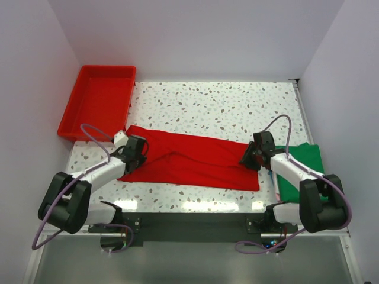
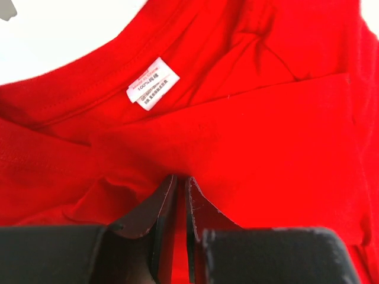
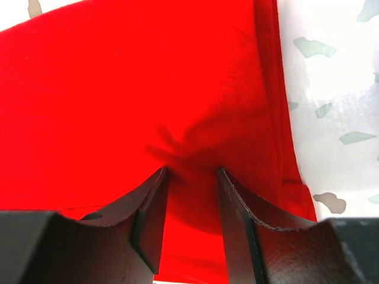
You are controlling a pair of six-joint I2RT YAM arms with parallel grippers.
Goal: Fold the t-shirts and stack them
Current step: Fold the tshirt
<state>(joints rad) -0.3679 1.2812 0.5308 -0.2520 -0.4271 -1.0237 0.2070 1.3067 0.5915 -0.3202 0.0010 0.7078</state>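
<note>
A bright red t-shirt (image 1: 195, 163) lies spread sideways across the speckled table, partly folded lengthwise. My left gripper (image 1: 139, 155) is at its left, collar end. In the left wrist view the jaws (image 2: 180, 177) are nearly closed with a thin fold of red cloth between them, below the white neck label (image 2: 153, 83). My right gripper (image 1: 247, 158) is at the shirt's right end. Its jaws (image 3: 190, 171) stand a little apart with nothing pinched between them, the red cloth lying beneath. A folded green t-shirt (image 1: 302, 171) lies at the right edge, under the right arm.
A rigid red plastic tray (image 1: 98, 106) stands at the back left, partly off the table. White walls enclose the left, back and right sides. Bare speckled tabletop (image 1: 225, 112) shows behind the red shirt.
</note>
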